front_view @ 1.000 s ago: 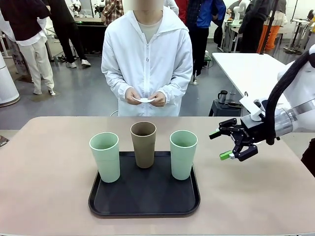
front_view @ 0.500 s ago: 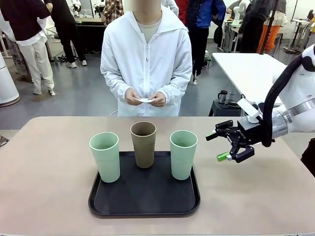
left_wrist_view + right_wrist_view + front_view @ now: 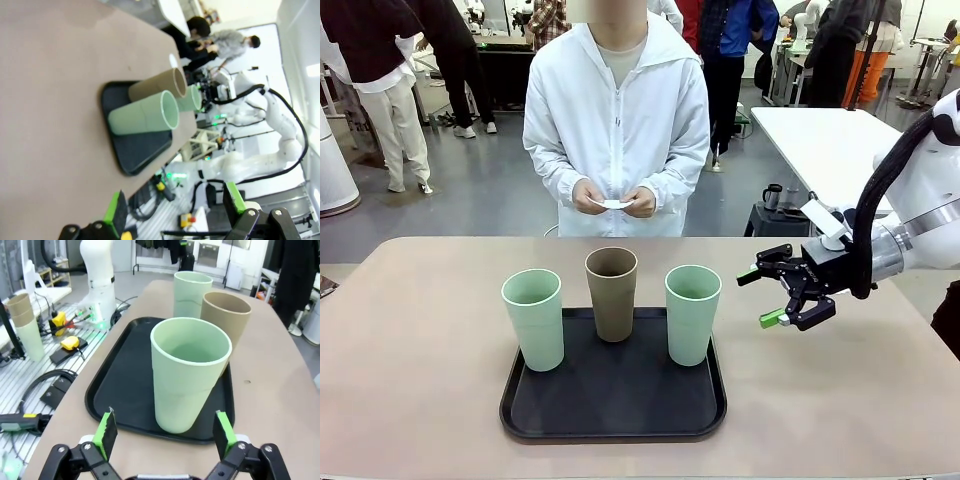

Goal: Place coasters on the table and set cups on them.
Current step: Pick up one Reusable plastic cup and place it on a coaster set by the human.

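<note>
Right gripper (image 3: 756,298), fingers (image 3: 772,319) open, just right of black tray (image 3: 610,432); left gripper (image 3: 175,205) open too. Mint cup (image 3: 692,315) on tray's right side likely light, stiff, smooth: pinch mid-wall.

Beige table (image 3: 420,380) w/ black tray (image 3: 610,405) on it.

The robot's right hand (image 3: 758,298) hangs above the counter (image 3: 420,350). Its fingers are spread wide with nothing between them, and the tips point toward the robot's left. Just past those tips, not touching them, a mint green cup (image 3: 692,315) stands at the nearest edge of a black tray (image 3: 613,405). Farther from the hand on the same tray is a tan cup (image 3: 612,293), and farthest is a second mint green cup (image 3: 533,320). All three stand upright. Across the counter, well beyond the hand, a person (image 3: 617,110) pinches small white coasters (image 3: 613,204) between the fingers; how many cannot be told.
</note>
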`<state>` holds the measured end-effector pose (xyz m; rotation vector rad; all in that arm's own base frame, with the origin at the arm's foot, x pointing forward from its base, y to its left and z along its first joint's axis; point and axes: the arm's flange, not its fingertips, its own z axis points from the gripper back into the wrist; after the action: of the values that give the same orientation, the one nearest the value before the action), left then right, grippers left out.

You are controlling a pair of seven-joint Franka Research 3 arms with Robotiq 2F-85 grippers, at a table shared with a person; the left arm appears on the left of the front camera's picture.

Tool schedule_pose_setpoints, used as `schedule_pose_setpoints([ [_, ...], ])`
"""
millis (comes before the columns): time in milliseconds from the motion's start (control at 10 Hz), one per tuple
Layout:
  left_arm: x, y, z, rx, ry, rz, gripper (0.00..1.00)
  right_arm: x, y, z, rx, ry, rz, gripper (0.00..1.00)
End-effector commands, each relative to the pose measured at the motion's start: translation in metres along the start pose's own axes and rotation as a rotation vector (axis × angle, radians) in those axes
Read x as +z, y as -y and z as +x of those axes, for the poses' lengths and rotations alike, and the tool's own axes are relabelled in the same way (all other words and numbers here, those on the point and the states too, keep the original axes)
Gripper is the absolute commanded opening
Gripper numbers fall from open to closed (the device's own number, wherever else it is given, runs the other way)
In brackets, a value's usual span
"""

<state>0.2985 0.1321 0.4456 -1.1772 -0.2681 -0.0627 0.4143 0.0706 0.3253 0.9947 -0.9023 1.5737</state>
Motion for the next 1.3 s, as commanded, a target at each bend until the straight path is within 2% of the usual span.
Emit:
schedule_pose_setpoints([
  [0,0.001,0.000,0.000,-0.010,0.007,-0.014,1.00,-0.009,0.014,-0.006,-0.052,0.069,-0.033,1.00],
  [200,0.001,0.000,0.000,-0.010,0.007,-0.014,1.00,-0.013,0.023,-0.012,-0.084,0.102,-0.067,1.00],
  [800,0.001,0.000,0.000,-0.010,0.007,-0.014,1.00,-0.054,0.042,-0.029,-0.128,0.122,0.025,1.00],
  [1200,0.001,0.000,0.000,-0.010,0.007,-0.014,1.00,-0.063,0.046,-0.033,-0.119,0.125,0.038,1.00],
])
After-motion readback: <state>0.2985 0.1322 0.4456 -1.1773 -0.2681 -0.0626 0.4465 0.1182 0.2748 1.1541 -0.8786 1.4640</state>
